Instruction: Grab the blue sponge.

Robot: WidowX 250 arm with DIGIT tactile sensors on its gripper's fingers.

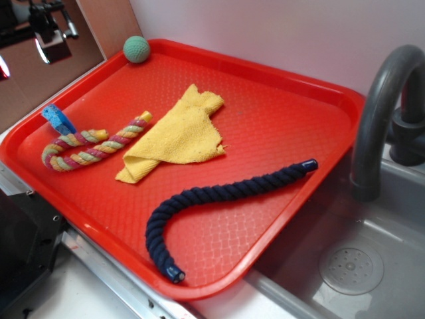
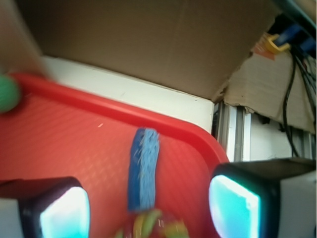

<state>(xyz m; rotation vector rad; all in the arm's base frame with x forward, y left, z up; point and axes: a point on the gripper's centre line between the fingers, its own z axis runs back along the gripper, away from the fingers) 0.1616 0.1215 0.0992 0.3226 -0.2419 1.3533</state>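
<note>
Hanging wide apart, the two pale, glowing pads of the gripper (image 2: 148,208) frame empty air, with nothing held between them. Seen from the wrist, the small bright-blue porous foam sponge (image 2: 143,168) lies almost centred in that gap but below it, its narrow edge turned toward the camera, and the jaws are not yet touching it. In the exterior view the same blue sponge (image 1: 59,119) sits near the left rim of the red textured plastic tray (image 1: 285,133), its lower end against the curved end of the multicoloured twisted rope toy (image 1: 93,147). Foam like this should be light and soft, likely to squash and spring back, so a firm pinch across its thin faces, at mid-length and clear of the rope, looks safest; its rough pores ought to resist slipping. Farther out lie the crumpled yellow terry cloth (image 1: 178,133), the long dark navy twisted rope (image 1: 219,199), and the teal-green knitted ball (image 1: 136,48) in the far corner.
</note>
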